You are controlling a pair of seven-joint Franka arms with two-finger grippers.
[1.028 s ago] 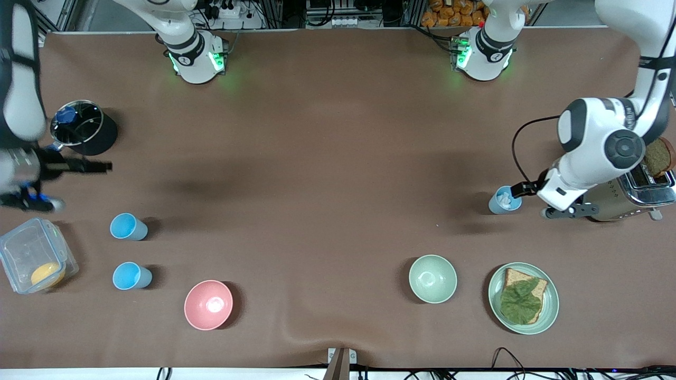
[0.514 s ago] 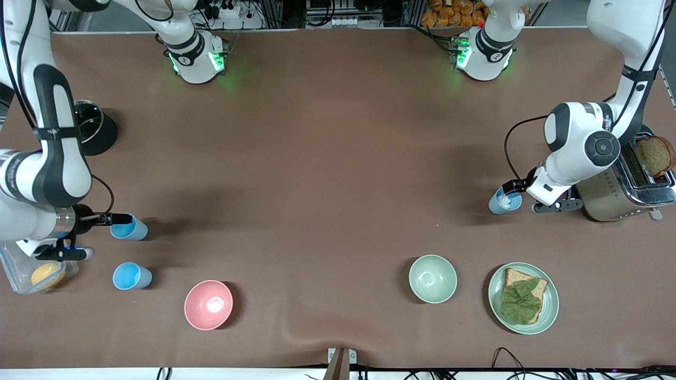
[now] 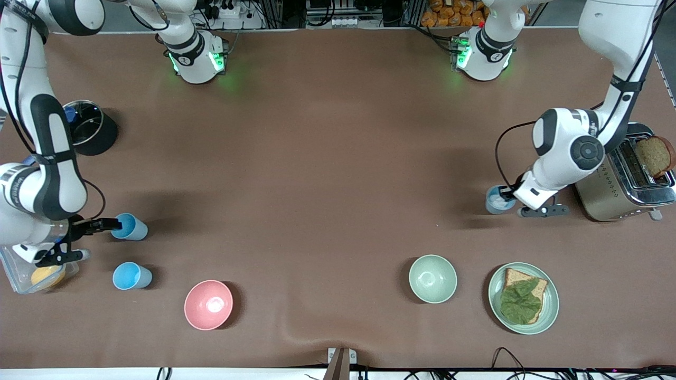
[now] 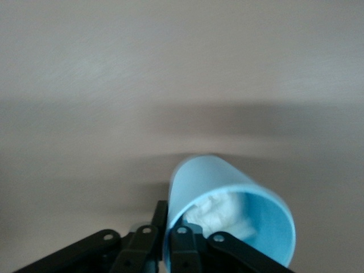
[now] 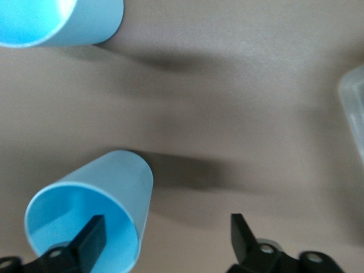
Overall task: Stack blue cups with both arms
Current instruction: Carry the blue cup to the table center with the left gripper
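Note:
Two sky-blue cups stand toward the right arm's end of the table: one (image 3: 130, 227) farther from the front camera, one (image 3: 131, 276) nearer. My right gripper (image 3: 113, 225) is open at the farther cup's rim. In the right wrist view that cup (image 5: 91, 222) has one finger inside it and the other wide apart outside; the right gripper (image 5: 166, 227) grips nothing. The second cup (image 5: 57, 20) shows beside it. My left gripper (image 3: 508, 196) is shut on the wall of a grey-blue cup (image 3: 494, 199) beside the toaster. In the left wrist view the left gripper (image 4: 172, 227) pinches this cup (image 4: 227, 193), which holds something white.
A pink bowl (image 3: 208, 304), a pale green bowl (image 3: 432, 278) and a green plate (image 3: 549, 311) with bread and a leaf lie nearer the front camera. A toaster (image 3: 623, 184) stands by the left arm. A black pot (image 3: 90, 129) and a clear container (image 3: 37, 274) are by the right arm.
The right arm swung in and brought its open gripper to the farther sky-blue cup's rim. The left gripper has shifted its grey-blue cup a little toward the right arm's end.

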